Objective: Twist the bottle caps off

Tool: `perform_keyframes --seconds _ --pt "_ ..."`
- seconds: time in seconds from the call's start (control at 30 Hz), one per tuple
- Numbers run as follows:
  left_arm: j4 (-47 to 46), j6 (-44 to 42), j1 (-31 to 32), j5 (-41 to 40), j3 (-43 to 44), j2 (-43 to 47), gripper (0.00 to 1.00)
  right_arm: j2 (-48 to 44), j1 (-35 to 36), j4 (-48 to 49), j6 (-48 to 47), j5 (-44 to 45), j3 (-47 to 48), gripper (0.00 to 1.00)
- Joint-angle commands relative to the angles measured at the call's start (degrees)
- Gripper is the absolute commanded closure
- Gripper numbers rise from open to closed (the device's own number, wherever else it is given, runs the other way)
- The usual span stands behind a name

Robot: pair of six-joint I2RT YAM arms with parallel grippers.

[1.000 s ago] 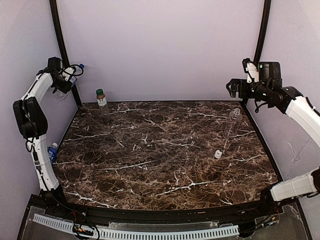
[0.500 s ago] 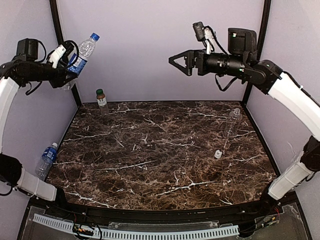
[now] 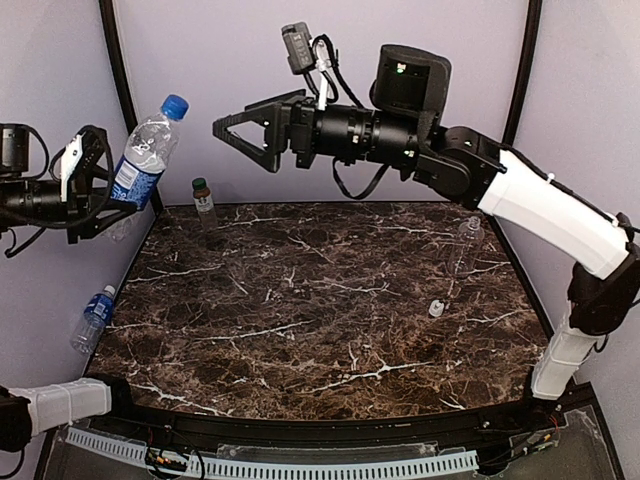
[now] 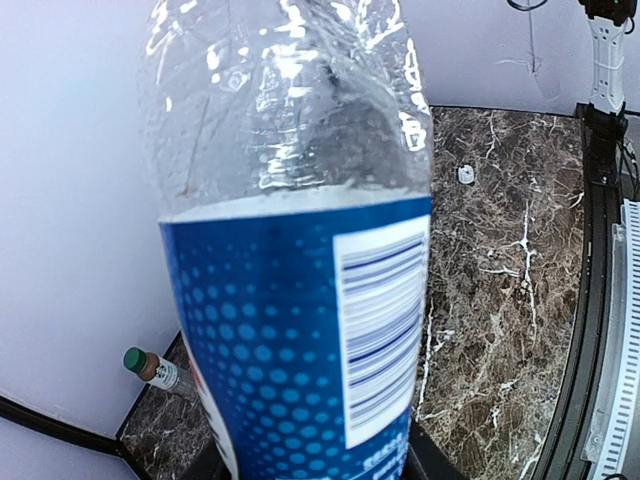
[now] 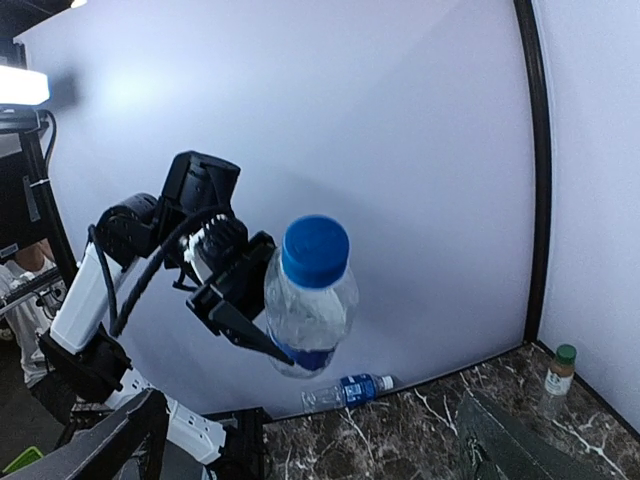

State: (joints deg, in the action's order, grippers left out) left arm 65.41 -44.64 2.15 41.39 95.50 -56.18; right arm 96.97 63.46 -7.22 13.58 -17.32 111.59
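My left gripper (image 3: 100,195) is shut on a clear bottle with a blue label (image 3: 140,165) and holds it tilted in the air at the left, its blue cap (image 3: 175,105) on top. The bottle fills the left wrist view (image 4: 300,250). My right gripper (image 3: 228,130) is open and empty, level with the cap and a little to its right. The right wrist view shows the cap (image 5: 315,250) centred ahead between my spread fingers (image 5: 100,450). A brownish bottle (image 3: 203,200) stands at the back left. A second blue-labelled bottle (image 3: 92,318) lies at the table's left edge. A clear unlabelled bottle (image 3: 465,245) is at the right.
A small white cap (image 3: 436,308) lies on the dark marble table (image 3: 320,340) near the unlabelled bottle. Lilac walls and black frame posts (image 3: 120,80) close in the back and sides. The right arm stretches across the back of the table.
The right arm has swung far left across the back, its open gripper now close to the held bottle's cap. The left arm has brought the bottle higher, still at the left.
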Motion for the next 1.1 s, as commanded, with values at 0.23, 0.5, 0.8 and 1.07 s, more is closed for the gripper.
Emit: perform_keyframes --seconds 0.23,0.5,0.8,1.07 --pt "-5.0 -4.6 0.2 3.8 -15.3 6.9 0.61 13.2 2.3 5.3 3.4 0.6 13.4 0.08" --pt "-3.8 -8.4 0.2 3.6 -16.2 6.4 0.62 19.5 2.3 3.2 4.5 1.6 19.7 0.27" --pt "-7.1 -5.5 0.2 3.9 -16.7 5.4 0.63 20.0 2.3 3.3 5.5 -1.3 17.5 0.92" --pt "-12.0 4.1 0.4 6.5 -19.6 4.9 0.03 18.0 2.6 6.4 6.4 -1.7 13.5 1.0"
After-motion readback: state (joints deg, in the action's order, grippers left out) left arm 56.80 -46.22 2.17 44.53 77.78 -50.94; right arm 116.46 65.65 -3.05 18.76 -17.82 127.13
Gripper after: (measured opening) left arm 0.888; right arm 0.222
